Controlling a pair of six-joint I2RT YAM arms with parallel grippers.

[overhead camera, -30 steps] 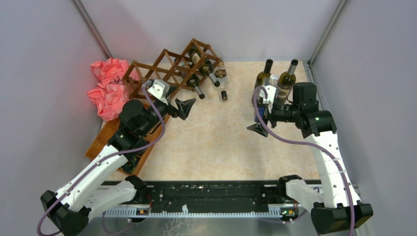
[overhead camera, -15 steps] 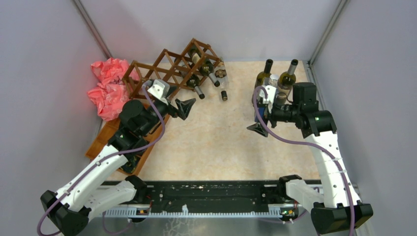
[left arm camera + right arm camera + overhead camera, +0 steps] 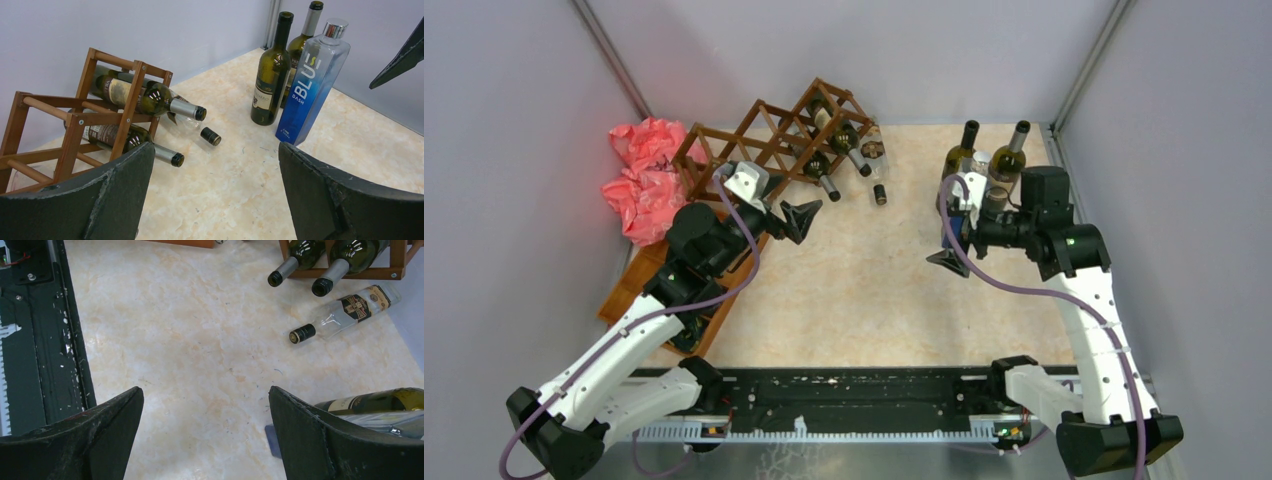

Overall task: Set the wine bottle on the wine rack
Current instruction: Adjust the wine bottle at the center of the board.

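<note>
Reach step, likely: left gripper (image 3: 216,147) and right gripper (image 3: 205,390) gape empty; next, right should clasp a standing bottle (image 3: 961,155) for the rack (image 3: 764,130).

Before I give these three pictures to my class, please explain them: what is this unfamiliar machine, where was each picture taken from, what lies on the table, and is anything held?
These are two robot arms bolted at the near edge of a table. The wide picture looks down from above and behind them. The other two come from a camera on each wrist, so the dark shapes at the bottom are that arm's own jaws. On the table are a wooden wine rack holding two bottles, a clear bottle lying beside it and, upright far right, two green wine bottles and a blue one. Far left lies pink crumpled material. The left jaws and the right jaws are open and hold nothing.
</note>
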